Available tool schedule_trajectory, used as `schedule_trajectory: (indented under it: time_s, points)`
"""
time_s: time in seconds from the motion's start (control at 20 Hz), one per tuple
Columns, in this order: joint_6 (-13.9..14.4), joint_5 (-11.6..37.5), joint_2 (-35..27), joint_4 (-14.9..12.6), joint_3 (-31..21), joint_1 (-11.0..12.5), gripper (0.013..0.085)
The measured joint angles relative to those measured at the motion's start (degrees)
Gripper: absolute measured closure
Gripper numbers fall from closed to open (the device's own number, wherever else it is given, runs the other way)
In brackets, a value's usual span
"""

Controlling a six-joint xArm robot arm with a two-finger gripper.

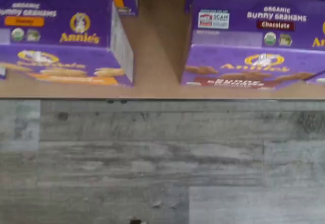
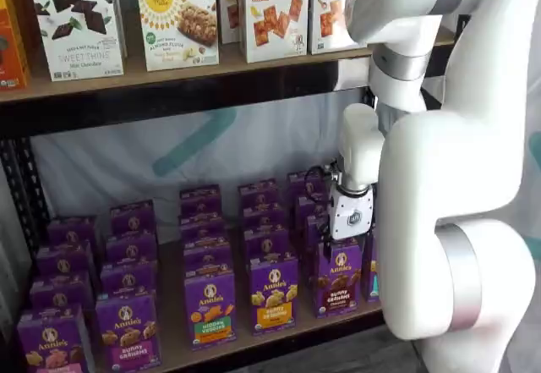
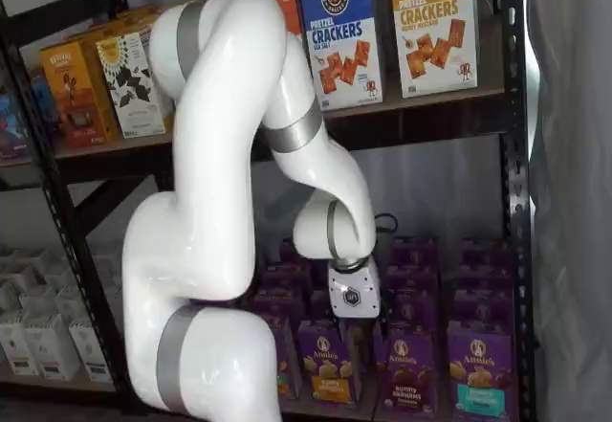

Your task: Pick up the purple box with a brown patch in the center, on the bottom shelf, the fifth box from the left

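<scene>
On the bottom shelf [image 2: 173, 339] stand rows of small purple Annie's cartons, running back several deep. In a shelf view, going left to right along the front, there is a carton with tan crackers [image 2: 52, 343], one lettered "bunny grahams" with tan bunnies [image 2: 128, 329], one with an orange picture and a green band [image 2: 210, 307], and one with a yellow band [image 2: 273, 292]. Next comes the purple box [image 2: 339, 276], with a round white logo, dark brown bunnies and "bunny grahams" in white. It stands at the front edge, upright, just below the hand's white body [image 2: 351, 212].

From the wrist view the yellow-banded neighbour [image 1: 63, 38] reads "Bunny Grahams", "Honey" and "Annie's". A bare strip of tan board separates it from the purple box [image 1: 256, 43], which reads "Organic Bunny Grahams", "Chocolate", with a small "Scan" sticker. Both sit close to the shelf's front lip, and grey plank flooring [image 1: 152, 158] lies beyond it.

In a shelf view the hand [image 3: 356, 322] hangs just beside the purple box [image 3: 400, 372], in front of the cartons; it is open. Above, the upper shelf [image 3: 421, 106] carries "Pretzel Crackers" boxes [image 3: 337, 34].
</scene>
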State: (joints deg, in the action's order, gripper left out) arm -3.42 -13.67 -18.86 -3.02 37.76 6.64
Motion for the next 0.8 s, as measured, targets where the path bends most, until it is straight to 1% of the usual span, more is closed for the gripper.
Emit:
schedule_trajectory:
  time_s: [0.15, 0.35, 0.4, 0.5, 0.55, 0.8]
  points:
    - [0.10, 0.01, -3.31, -0.81, 3.37, 0.68, 0.0130]
    - [-1.89, 0.06, -7.16, 0.79, 7.65, 1.09, 0.0130]
    - [-3.04, 0.04, -8.05, 1.96, 8.69, 1.09, 0.0130]
    - [-6.24, -0.41, -9.71, 5.44, 10.78, 0.93, 0.0130]
    - [-6.90, -0.89, -10.53, 6.13, 11.90, 0.93, 0.0130]
    - [-5.82, -1.60, -15.01, 4.49, 17.21, 1.47, 0.0130]
